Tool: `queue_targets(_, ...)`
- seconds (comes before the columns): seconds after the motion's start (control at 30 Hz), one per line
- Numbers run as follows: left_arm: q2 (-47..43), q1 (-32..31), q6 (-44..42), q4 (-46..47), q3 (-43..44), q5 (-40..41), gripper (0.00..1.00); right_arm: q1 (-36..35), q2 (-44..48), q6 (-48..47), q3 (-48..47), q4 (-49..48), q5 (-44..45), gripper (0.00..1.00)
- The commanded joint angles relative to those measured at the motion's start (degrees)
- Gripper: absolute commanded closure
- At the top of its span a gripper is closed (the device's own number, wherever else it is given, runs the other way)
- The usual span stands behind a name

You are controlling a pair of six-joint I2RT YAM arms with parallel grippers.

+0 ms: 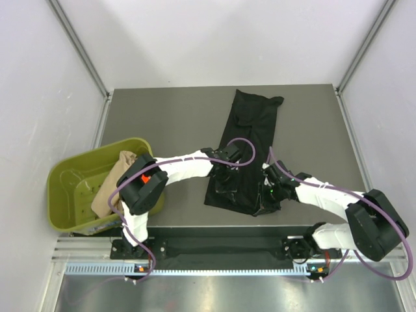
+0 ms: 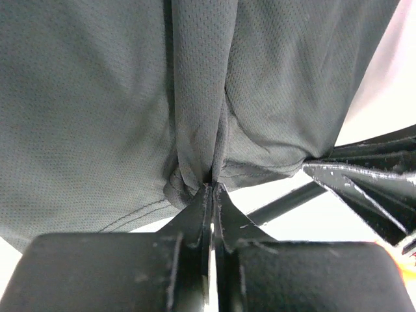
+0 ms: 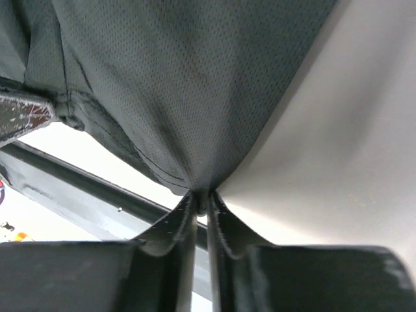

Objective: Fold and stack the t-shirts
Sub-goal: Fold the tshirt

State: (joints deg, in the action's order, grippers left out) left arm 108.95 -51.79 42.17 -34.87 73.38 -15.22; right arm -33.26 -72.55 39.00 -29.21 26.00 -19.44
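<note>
Black mesh-cloth t-shirt (image 1: 252,127): folded lengthwise into a long narrow strip, lying on the grey table (image 1: 162,117) right of centre, slightly tilted, its near end bunched. Beige cloth t-shirt (image 1: 112,188): crumpled, in the right part of the olive-green plastic tub (image 1: 65,195).

left gripper (image 2: 212,188): jaws pressed together, tips nipping a bunch of cloth
fingers (image 2: 195,218): dark, meeting in a narrow seam at the middle of the lower frame
black t-shirt (image 2: 97,110): fine mesh weave, reads dark grey here, fills the upper frame; folds gather down into the pinch, and a stitched hem runs at lower left
black bar (image 2: 286,203): slants behind the cloth, right of the fingers
glossy black part (image 2: 370,188): at the right edge, touching the cloth's lower corner; cannot tell what it is
</note>
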Motion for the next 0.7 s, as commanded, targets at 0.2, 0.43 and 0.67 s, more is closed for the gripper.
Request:
queue_targets(0.2,-3.3,-0.2,4.0,0.5,2.1,-5.9,1.00,-1.0,2.2,-0.9,0.2,1.3,0.9,0.98)
queue_targets(0.43,-9.1,-0.2,10.6,9.5,-4.7,-12.1,1.00,-0.9,5.3,-1.2,2.0,3.0,1.4,1.00)
queue_targets(0.67,-10.2,0.0,13.8,16.6,-10.8,-15.2,1.00,-0.7,7.0,-1.6,3.9,3.9,2.6,1.00)
